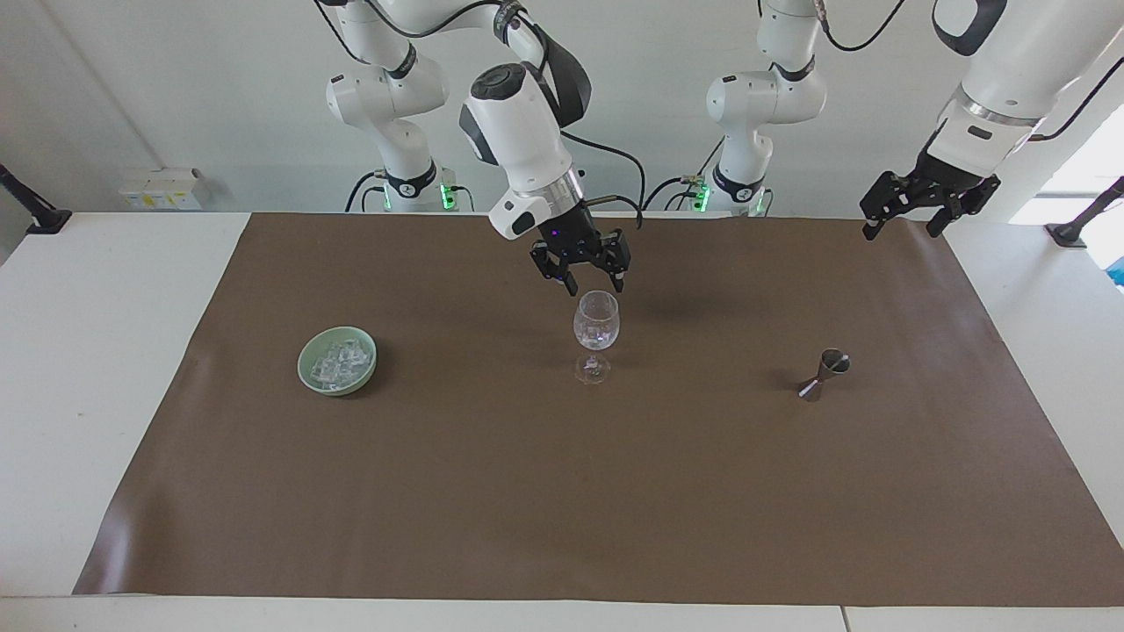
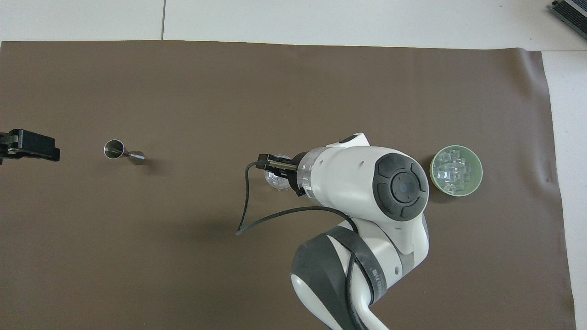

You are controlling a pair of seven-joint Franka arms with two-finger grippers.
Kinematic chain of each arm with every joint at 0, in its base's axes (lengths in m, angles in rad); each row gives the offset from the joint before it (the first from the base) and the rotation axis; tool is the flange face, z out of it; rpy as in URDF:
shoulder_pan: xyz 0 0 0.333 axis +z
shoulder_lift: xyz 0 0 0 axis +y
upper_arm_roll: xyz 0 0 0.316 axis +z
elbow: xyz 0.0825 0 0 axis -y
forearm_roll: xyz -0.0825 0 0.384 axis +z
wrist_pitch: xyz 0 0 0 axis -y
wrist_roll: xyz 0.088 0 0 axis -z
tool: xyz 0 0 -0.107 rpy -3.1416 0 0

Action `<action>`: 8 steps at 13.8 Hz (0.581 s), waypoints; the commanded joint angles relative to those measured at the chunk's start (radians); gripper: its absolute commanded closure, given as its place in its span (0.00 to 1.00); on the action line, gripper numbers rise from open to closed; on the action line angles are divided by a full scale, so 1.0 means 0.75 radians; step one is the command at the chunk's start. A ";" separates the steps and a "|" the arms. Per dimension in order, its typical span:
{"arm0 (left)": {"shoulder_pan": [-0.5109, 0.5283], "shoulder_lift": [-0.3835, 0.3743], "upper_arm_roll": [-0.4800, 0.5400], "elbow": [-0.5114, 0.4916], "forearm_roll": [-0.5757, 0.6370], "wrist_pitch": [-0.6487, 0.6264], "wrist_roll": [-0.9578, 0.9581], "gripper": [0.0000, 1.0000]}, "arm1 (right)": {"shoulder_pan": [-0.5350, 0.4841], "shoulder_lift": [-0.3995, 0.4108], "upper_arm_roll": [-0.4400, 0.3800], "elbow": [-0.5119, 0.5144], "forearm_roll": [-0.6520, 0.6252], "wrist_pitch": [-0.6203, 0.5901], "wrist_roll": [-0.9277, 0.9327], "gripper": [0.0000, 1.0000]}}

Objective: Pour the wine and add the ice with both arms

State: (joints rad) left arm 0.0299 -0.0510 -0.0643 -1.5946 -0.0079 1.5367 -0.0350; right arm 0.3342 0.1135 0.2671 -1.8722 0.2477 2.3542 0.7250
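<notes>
A clear wine glass (image 1: 596, 320) stands upright at the middle of the brown mat. My right gripper (image 1: 594, 283) hangs just above its rim, open and empty. In the overhead view the right arm covers most of the glass (image 2: 275, 180) and of the right gripper (image 2: 271, 164). Glassy glints show inside the glass; I cannot make out single cubes there. The ice (image 1: 338, 358) lies heaped in a pale green bowl (image 1: 309, 373) toward the right arm's end; the ice (image 2: 452, 170) also shows in the overhead view. My left gripper (image 1: 899, 222) is open and empty, raised over the mat's edge at the left arm's end.
A steel jigger (image 1: 824, 375) stands upright on the mat toward the left arm's end, also seen in the overhead view (image 2: 123, 152). The brown mat (image 1: 562, 491) covers most of the white table. A black cable loops from the right wrist.
</notes>
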 commanded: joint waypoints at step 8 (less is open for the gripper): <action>0.017 -0.047 -0.021 -0.046 0.017 -0.018 0.010 0.00 | -0.210 -0.088 -0.017 0.062 -0.250 -0.081 0.007 0.00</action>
State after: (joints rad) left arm 0.0315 -0.0523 -0.0730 -1.5960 -0.0079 1.5307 -0.0350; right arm 0.2359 0.0842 0.2450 -1.8244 0.0854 2.3432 0.7250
